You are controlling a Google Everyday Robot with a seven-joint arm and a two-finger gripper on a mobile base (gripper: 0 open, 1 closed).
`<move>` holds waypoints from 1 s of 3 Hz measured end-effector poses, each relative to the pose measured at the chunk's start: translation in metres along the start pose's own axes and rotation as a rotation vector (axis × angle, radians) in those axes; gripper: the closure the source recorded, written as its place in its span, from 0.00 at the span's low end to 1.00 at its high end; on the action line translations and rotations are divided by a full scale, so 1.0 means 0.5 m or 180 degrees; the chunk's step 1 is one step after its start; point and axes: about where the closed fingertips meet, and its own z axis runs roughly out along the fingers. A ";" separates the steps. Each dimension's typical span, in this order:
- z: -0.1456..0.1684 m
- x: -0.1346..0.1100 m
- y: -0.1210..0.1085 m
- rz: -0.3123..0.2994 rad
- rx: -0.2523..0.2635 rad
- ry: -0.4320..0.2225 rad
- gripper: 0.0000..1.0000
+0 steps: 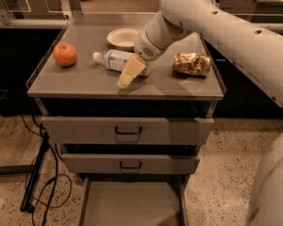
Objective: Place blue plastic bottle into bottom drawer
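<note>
The blue plastic bottle (112, 59) lies on its side on the cabinet top (85, 81), white cap pointing left. My gripper (128, 74) hangs from the white arm (198, 13) and sits low over the bottle's right end, in front of it and hiding part of it. I cannot tell whether it touches the bottle. The bottom drawer (132, 204) is pulled open at the foot of the cabinet and shows a plain grey floor with nothing in it.
An orange (65, 54) sits at the left of the cabinet top, a white bowl (123, 36) at the back, a shiny snack bag (192, 63) at the right. The two upper drawers (127, 130) are shut. Black cables (40, 187) lie on the floor at the left.
</note>
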 end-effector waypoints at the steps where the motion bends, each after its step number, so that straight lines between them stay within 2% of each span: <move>1: 0.036 0.018 -0.007 0.0048 -0.0046 0.0009 0.00; 3: 0.037 0.019 -0.007 0.0048 -0.0048 0.0010 0.51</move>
